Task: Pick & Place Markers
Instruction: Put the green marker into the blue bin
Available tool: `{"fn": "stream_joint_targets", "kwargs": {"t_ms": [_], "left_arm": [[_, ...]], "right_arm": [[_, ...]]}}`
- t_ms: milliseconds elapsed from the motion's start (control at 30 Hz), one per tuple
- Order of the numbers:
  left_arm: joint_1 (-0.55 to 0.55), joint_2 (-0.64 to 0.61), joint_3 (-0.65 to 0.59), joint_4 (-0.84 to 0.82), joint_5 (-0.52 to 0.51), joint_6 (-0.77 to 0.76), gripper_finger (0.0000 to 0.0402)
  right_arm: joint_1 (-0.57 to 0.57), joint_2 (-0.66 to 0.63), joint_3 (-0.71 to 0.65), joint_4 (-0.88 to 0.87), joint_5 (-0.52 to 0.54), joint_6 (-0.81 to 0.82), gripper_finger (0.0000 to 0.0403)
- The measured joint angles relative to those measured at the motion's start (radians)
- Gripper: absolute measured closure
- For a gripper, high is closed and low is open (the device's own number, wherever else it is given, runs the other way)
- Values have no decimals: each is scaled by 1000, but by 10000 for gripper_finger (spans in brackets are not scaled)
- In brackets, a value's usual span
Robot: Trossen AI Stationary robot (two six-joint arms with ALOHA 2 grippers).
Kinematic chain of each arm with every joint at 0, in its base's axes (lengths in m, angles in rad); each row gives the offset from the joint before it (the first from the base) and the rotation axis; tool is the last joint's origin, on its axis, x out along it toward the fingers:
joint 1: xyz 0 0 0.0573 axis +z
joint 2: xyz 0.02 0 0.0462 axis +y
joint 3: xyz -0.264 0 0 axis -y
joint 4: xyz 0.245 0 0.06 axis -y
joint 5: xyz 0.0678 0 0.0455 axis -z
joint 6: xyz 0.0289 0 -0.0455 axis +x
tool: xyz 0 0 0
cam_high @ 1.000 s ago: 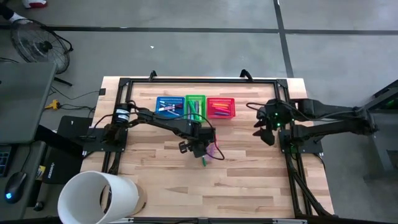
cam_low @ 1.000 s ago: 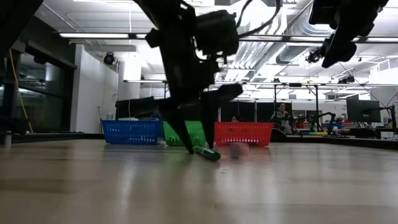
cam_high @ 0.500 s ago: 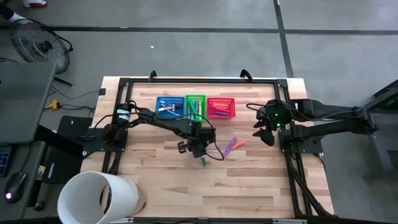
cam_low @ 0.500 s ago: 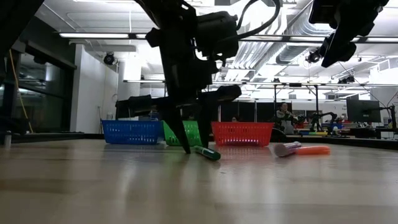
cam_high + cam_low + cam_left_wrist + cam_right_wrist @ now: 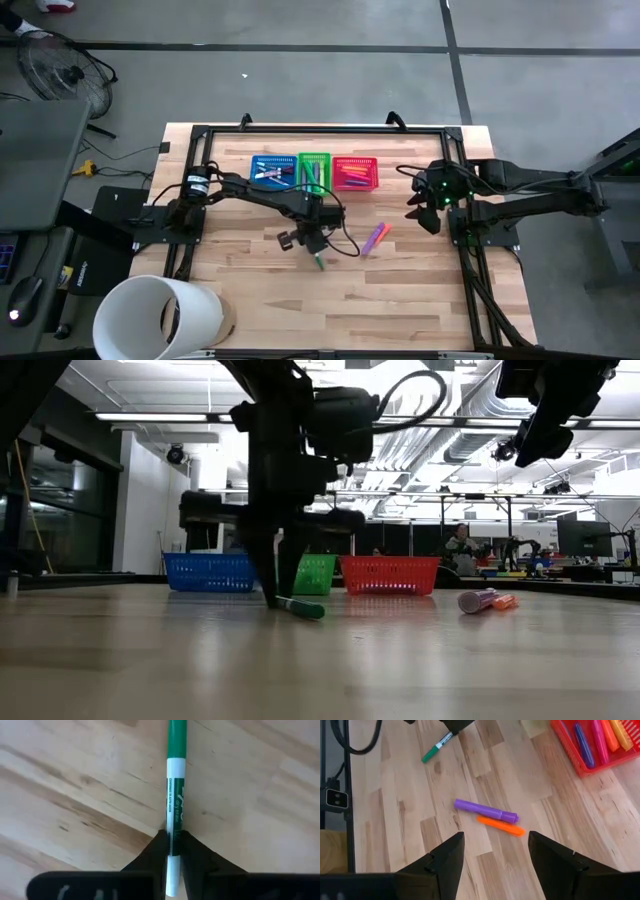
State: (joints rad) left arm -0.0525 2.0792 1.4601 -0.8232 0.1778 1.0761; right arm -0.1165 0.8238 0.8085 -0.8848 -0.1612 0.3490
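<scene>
A green-capped marker (image 5: 176,795) with a white barrel lies on the wooden table near its middle, and my left gripper (image 5: 308,242) is shut on it, pointing steeply down. A purple marker (image 5: 485,811) and an orange marker (image 5: 500,826) lie side by side on the table to the right of it. More markers lie in the blue basket (image 5: 272,172), the green basket (image 5: 314,172) and the red basket (image 5: 355,173) at the far side. My right gripper (image 5: 495,865) hangs open above the table's right side, holding nothing. My left gripper pinches the green marker's white barrel (image 5: 173,837) between its two fingers, near the end away from the cap. The fingers come from above and lie across the marker. The marker lies low, its capped end (image 5: 303,608) on the table.
The three baskets stand in a row at the far side. A black frame (image 5: 320,130) runs around the work area. A large white cylinder (image 5: 160,315) stands at the near left corner. Bare wood lies toward the near edge.
My left gripper has rolled, tipped further down and shut on the green marker, which has shifted a little toward the table's left. The purple and orange markers have rolled away from the gripper toward the right and come to rest.
</scene>
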Motion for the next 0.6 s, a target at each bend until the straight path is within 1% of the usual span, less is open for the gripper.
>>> {"fn": "stream_joint_targets", "kwargs": {"t_ms": [67, 200, 300, 433, 600], "left_arm": [[0, 0, 0, -11, 9, -77, 368], [0, 0, 0, -30, 28, -237, 390], [1, 1, -1, -27, 58, -333, 391], [1, 1, -1, -24, 71, -428, 391], [0, -2, -1, -17, 71, -498, 391]], "right_arm": [[0, 0, 0, 4, 1, 7, 194], [0, 0, 0, 21, 8, 10, 194], [0, 0, 0, 33, 24, 14, 194], [0, 0, 0, 38, 43, 14, 194], [0, 0, 0, 47, 43, 27, 194]]}}
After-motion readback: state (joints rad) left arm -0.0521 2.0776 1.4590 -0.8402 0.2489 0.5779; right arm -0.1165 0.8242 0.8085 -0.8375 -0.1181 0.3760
